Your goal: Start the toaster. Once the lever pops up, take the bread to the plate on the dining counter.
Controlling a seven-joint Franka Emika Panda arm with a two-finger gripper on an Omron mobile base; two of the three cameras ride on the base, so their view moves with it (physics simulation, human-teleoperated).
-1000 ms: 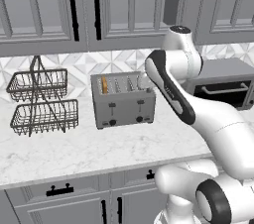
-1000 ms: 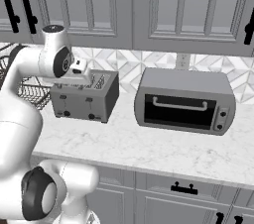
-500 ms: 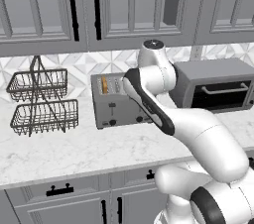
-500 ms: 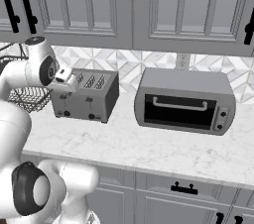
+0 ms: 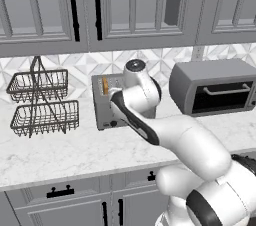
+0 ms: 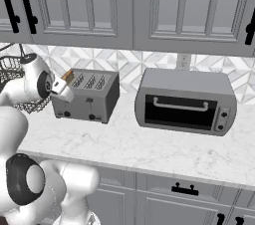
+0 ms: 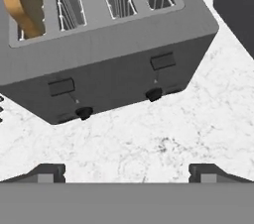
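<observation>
Here gripper spread wide, empty, tips at frame bottom; toaster above, apart. Hand view showed levers, knobs; bread upper left.

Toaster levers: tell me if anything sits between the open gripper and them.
Nothing visible does. In the hand view the gripper is open in front of the toaster, with bare marble worktop between the fingertips and the two levers. The bread stands in an end slot.
</observation>
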